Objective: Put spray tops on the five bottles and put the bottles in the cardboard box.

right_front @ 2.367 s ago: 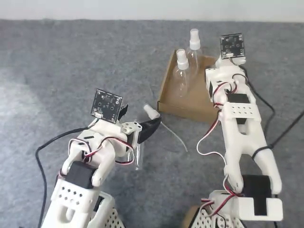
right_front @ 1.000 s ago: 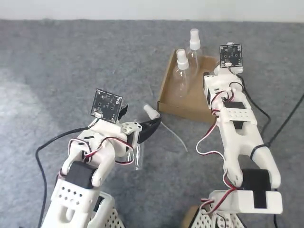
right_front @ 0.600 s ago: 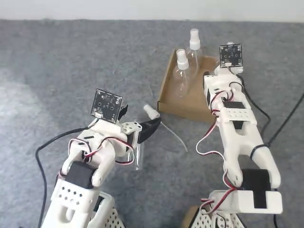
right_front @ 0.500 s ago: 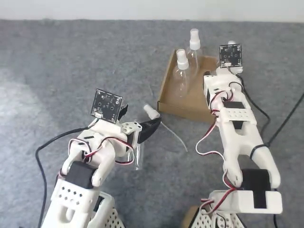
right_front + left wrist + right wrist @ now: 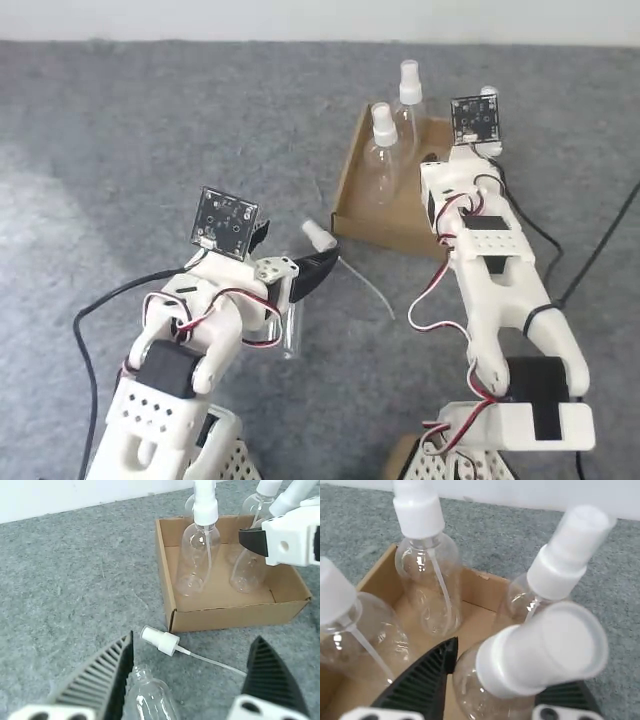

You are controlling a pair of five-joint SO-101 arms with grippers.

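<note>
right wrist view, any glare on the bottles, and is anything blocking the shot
Right wrist view: bright glints streak the far bottle; the bottle between the jaws sits close to the lens and hides much of the cardboard box. Left wrist view: faint glints on the loose bottle. High view: even light, no hard shadows.

From the high camera we look down over the table [image 5: 150,130] from its near edge, above both bases, with the left arm [image 5: 200,330] and right arm [image 5: 500,280] stretching away from us. On the left wrist we look low, far and rightward, out between the jaws toward the cardboard box [image 5: 235,617], a little way off. On the right wrist we sit close above that box, looking forward and down past the bottle [image 5: 540,655] between its jaws. All three views share the box.
</note>
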